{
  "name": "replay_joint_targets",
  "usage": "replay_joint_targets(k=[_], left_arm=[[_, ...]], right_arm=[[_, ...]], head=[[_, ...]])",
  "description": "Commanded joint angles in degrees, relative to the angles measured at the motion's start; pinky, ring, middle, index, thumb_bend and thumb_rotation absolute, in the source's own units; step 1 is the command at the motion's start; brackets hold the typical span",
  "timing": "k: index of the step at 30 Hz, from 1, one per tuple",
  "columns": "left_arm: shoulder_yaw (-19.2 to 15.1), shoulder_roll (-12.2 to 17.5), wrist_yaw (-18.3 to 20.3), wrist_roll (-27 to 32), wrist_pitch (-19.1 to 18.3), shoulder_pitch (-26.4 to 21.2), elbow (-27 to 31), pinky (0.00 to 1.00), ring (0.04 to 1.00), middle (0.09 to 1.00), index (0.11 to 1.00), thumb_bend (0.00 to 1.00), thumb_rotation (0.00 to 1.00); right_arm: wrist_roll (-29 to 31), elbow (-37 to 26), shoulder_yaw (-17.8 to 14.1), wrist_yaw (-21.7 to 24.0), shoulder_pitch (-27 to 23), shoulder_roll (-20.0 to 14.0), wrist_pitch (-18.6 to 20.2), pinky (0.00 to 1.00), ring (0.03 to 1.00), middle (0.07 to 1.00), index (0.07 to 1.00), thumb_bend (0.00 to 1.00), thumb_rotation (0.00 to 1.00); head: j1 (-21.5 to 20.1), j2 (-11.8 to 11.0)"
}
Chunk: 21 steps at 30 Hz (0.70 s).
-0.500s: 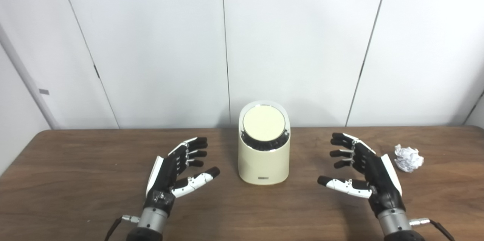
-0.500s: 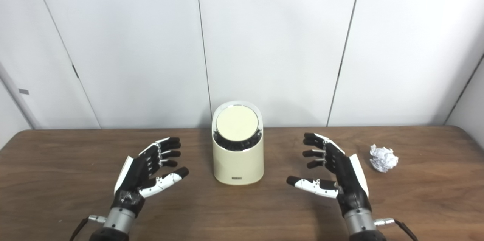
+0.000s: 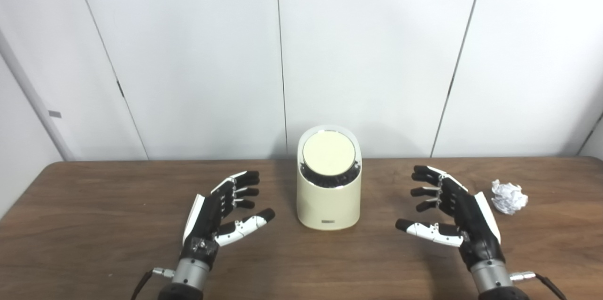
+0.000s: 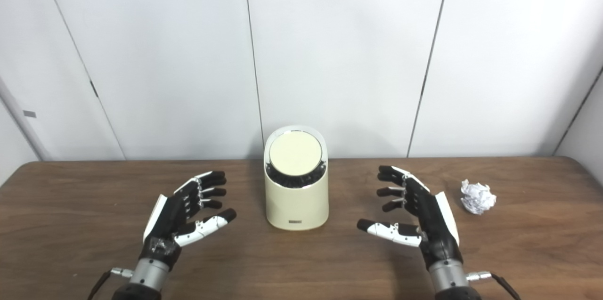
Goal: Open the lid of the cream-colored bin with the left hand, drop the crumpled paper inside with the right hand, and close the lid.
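Note:
A cream-colored bin (image 3: 329, 201) stands upright at the middle of the brown table, its round tilted lid (image 3: 328, 153) shut. A ball of crumpled white paper (image 3: 508, 196) lies on the table to the right of the bin. My left hand (image 3: 221, 208) hovers left of the bin, palm turned inward, open with fingers spread and holding nothing. My right hand (image 3: 447, 208) hovers between the bin and the paper, also open and touching neither.
The wooden table (image 3: 94, 215) runs across the whole view, its back edge against a white panelled wall (image 3: 198, 55). Bare wood lies on both sides of the hands and in front of the bin.

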<state>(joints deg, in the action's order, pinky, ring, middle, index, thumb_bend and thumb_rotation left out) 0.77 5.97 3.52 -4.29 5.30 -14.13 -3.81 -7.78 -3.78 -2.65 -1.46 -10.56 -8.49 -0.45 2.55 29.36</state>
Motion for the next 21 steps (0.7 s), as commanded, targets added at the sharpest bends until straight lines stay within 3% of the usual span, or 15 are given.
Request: replay_joint_targets(k=[1,5,11,16,21], left_arm=[[0.0,0.4,0.1,0.2,1.6,-2.1,1.3,0.67,0.750,0.790,0.807,0.80,0.26],[0.4,-0.7,-1.5,-2.0,0.6,-2.2,2.8,0.65,0.742,0.781,0.801,0.79,0.27],[0.9,-3.3,-4.8,-6.3,-2.1,-3.6,6.2,0.73,0.823,0.837,0.845,0.84,0.33],[1.6,-3.4,-6.0,-10.3,-3.5,-7.1,6.2,0.77,0.904,0.929,0.905,0.82,0.32],[1.7,-2.8,-5.5,-11.4,-4.5,-10.9,5.2,0.80,0.938,0.947,0.919,0.83,0.31]], right_arm=[[-0.1,-2.4,0.1,-0.1,-1.6,0.0,-0.9,0.51,0.661,0.760,0.757,0.77,0.00],[0.2,-1.9,0.1,0.0,-1.8,0.0,-1.6,0.51,0.664,0.762,0.759,0.78,0.00],[-0.2,-1.0,0.3,-0.1,-2.0,-0.4,-2.7,0.50,0.663,0.766,0.768,0.78,0.00],[-0.1,-0.4,0.4,-0.3,-2.2,-0.1,-2.9,0.49,0.655,0.764,0.764,0.79,0.00],[-0.6,-0.8,0.9,-0.6,-2.0,0.2,-2.9,0.50,0.656,0.767,0.767,0.78,0.00]], head=[[-0.2,-0.2],[-0.2,-0.4],[0.1,-0.8],[-0.3,-1.4],[-0.7,-1.5]])
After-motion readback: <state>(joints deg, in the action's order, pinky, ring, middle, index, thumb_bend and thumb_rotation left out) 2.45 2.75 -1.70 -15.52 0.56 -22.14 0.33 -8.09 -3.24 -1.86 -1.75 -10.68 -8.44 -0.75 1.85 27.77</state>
